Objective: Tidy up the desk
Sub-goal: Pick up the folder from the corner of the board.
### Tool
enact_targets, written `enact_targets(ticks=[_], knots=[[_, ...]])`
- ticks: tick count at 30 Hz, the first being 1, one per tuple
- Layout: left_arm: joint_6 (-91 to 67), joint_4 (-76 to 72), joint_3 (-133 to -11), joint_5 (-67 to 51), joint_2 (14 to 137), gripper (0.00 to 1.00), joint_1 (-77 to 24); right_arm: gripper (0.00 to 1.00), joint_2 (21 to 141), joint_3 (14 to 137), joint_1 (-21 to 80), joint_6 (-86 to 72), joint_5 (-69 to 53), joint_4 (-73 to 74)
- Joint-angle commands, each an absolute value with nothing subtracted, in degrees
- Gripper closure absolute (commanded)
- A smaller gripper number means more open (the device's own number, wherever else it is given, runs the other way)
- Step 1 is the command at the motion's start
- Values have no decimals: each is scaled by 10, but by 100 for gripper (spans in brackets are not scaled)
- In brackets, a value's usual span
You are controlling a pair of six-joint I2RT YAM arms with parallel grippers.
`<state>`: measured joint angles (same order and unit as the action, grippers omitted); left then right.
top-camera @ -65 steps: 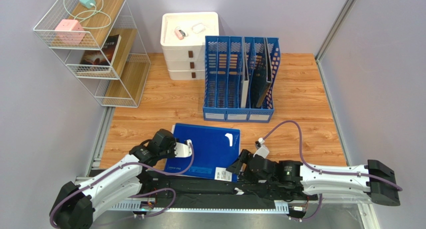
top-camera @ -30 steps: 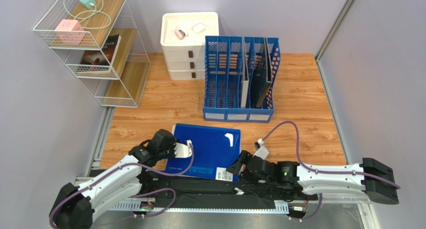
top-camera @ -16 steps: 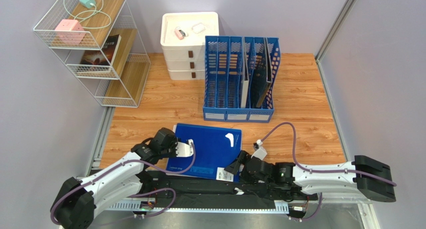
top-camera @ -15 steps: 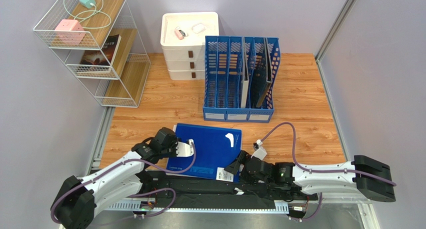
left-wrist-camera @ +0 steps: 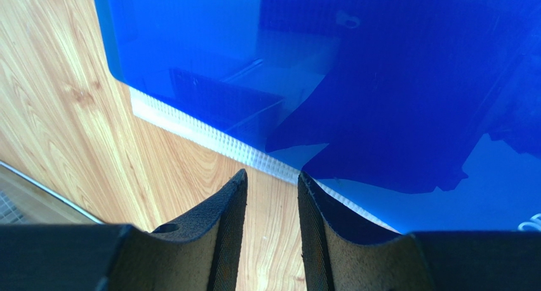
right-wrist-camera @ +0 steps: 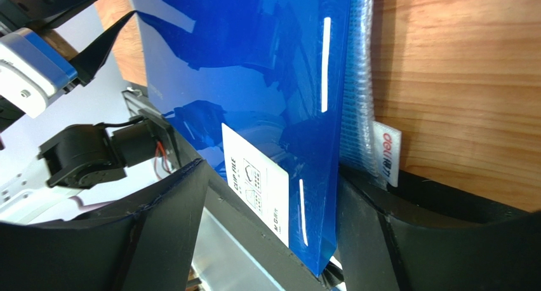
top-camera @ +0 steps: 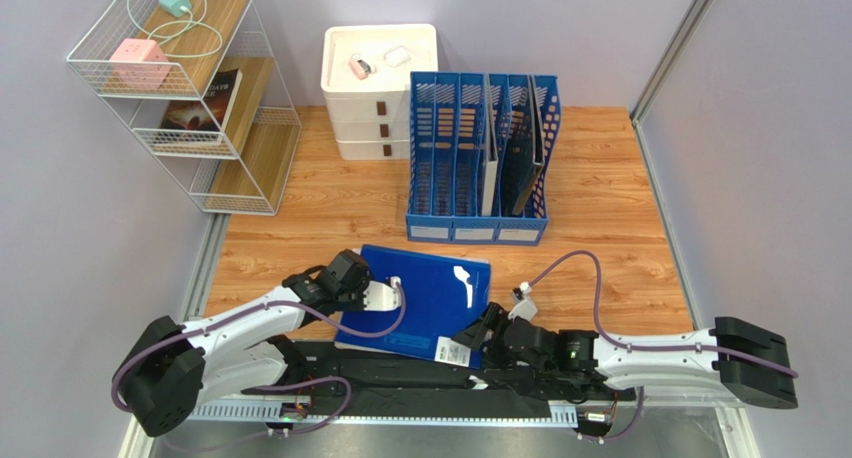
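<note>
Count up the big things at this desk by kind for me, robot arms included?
white wire shelf unit: 1
white three-drawer unit: 1
blue file rack: 1
blue folder, lying flat: 1
robot arms: 2, the left arm and the right arm
Total: 6

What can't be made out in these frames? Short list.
- Right wrist: whether the right gripper presses the blue folder. The folder's corner between the fingers hides contact.
- Left wrist: whether the left gripper touches the folder's edge. Only desk wood shows in the gap.
- Top view: what stands in the file rack. Dividers hide all but edges.
- Top view: the book title on the wire shelf is too small.
</note>
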<state>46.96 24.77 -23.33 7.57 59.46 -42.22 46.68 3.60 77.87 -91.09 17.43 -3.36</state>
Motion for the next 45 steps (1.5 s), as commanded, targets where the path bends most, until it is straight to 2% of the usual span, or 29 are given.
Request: enact_targets(ticks=[1, 4, 9, 12, 13, 21, 25, 30, 34, 36, 39, 45], knots=[[439, 236, -249, 18, 618, 58, -442, 28, 442, 10, 781, -930, 191, -113], [432, 235, -256, 23, 631, 59, -459, 35, 428, 9, 781, -922, 195, -134], [416, 230, -269, 31, 652, 63, -483, 39, 409, 32, 783, -898, 198, -142], [412, 223, -270, 27, 657, 63, -490, 49, 401, 40, 784, -896, 205, -131], [410, 222, -270, 26, 660, 63, -491, 57, 401, 40, 784, -897, 207, -137], [405, 210, -265, 27, 662, 64, -500, 77, 457, 55, 783, -894, 215, -181], [398, 204, -264, 40, 636, 64, -501, 100, 506, 75, 782, -880, 210, -203], [328, 185, -287, 84, 541, 66, -501, 100, 524, 139, 790, -804, 241, -122], [266, 182, -319, 131, 383, 66, -491, 100, 516, 235, 811, -728, 277, 49], [247, 185, -330, 132, 324, 65, -474, 100, 509, 307, 826, -702, 301, 115], [243, 169, -327, 136, 269, 65, -438, 100, 509, 417, 842, -650, 338, 289], [222, 137, -303, 151, 238, 65, -380, 100, 575, 662, 863, -580, 413, 537]])
